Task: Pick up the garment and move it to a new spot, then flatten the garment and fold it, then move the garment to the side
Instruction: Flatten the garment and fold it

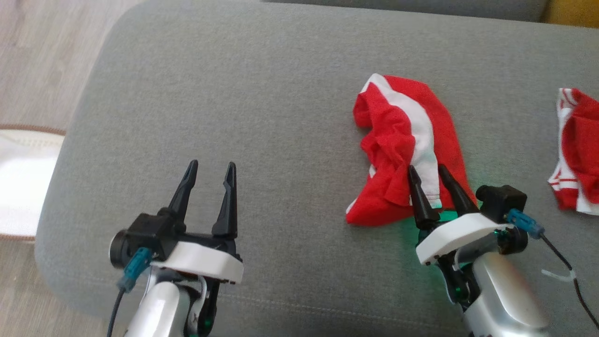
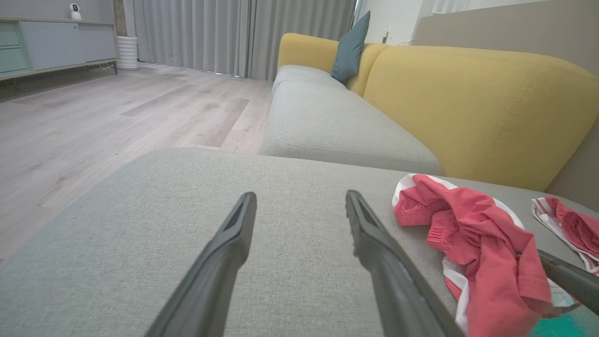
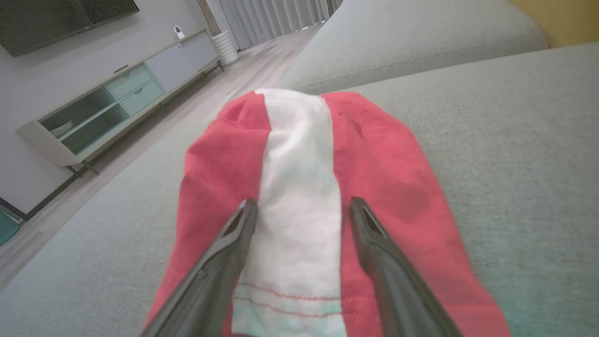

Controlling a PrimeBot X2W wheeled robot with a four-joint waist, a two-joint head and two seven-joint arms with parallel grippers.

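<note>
I had my right gripper (image 1: pixel 427 168) spread, its fingers straddling the near hem of the crumpled red-and-white shorts (image 1: pixel 398 140) on the grey sofa cushion (image 1: pixel 281 93). My left gripper (image 1: pixel 211 164), also spread and empty, hung well to its left.

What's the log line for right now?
stage: pre-grasp | garment: crumpled on cushion | right jaws: open, over its white stripe | left jaws: open, over bare cushion | second garment: far right

Red garment (image 1: pixel 402 140) with white stripe on grey cushion (image 1: pixel 262 93)
</note>
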